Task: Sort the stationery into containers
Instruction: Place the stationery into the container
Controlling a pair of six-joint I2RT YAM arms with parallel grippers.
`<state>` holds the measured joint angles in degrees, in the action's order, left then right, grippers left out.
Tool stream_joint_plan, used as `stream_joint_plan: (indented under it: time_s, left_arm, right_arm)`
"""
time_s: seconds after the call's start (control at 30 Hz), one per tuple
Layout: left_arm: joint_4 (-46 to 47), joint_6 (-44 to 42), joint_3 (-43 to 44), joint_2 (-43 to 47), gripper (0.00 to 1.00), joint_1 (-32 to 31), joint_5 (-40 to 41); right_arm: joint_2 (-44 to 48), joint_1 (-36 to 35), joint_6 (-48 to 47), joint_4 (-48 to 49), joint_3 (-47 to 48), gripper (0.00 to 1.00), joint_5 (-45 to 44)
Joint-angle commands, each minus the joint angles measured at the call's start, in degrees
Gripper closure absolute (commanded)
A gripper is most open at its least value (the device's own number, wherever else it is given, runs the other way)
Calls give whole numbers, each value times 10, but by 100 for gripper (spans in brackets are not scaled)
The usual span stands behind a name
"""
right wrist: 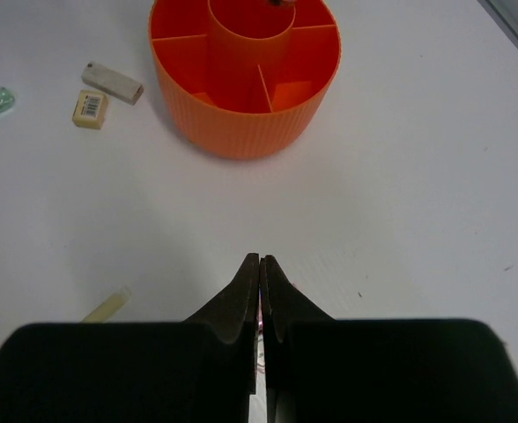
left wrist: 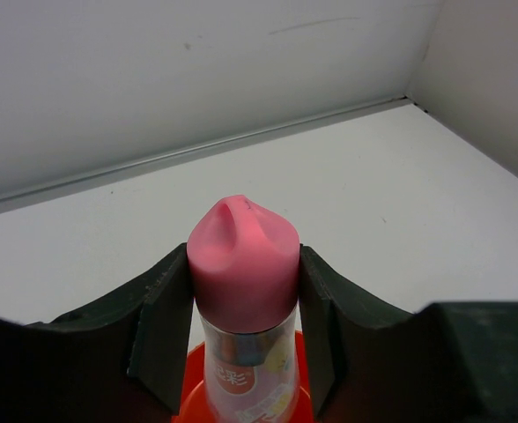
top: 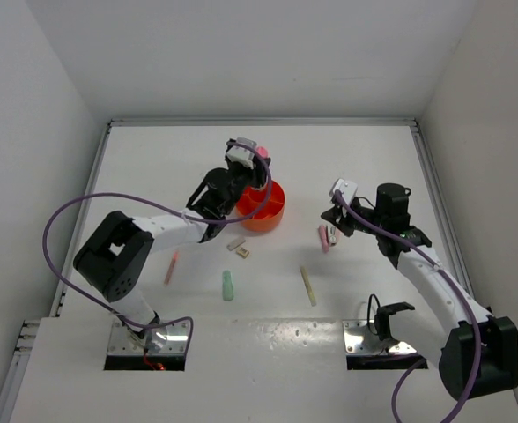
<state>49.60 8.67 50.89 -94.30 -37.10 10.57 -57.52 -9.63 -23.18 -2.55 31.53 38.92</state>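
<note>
A thin pen (top: 171, 267) lies far left on the table (top: 153, 167), near the left arm's elbow. Right of it a mint stick (top: 228, 285) lies alone, and past it two beige blocks (top: 239, 248) sit just beside each other, near the organiser (top: 261, 207).

The left gripper (top: 248, 163) hangs over the organiser's far side, clamped on the pink cylinder (left wrist: 241, 256). In the left wrist view its fingers (left wrist: 166, 326) press the cylinder's pink cap on both sides; the cylinder stands upright, cap up, with the orange rim showing under it. Whether its lower end touches the organiser cannot be told.

Further right a yellow stick (top: 307, 285) lies on the table, well apart from the organiser. The pink stapler (top: 324, 238) lies right of the organiser, and the right gripper (top: 334, 231) hangs above the table just beside it. In the right wrist view the right gripper's jaws are pressed together with no gap; whether anything is pinched below them cannot be told.
</note>
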Motion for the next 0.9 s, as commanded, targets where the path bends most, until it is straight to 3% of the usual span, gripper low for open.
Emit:
stream_joint_plan:
  time_s: [0.0,0.53,0.87]
  left_arm:
    - [78,13,-11,5,100,-5,0]
    - [104,43,-53,48,100,-16,-11]
    - [79,64,-64,25,100,-16,-5]
  right_arm:
    - [6,-4,-19,32,16,100,26]
    - [-5,1,-19,32,16,100,26]
    - [0,1,-13,32,16,100,26]
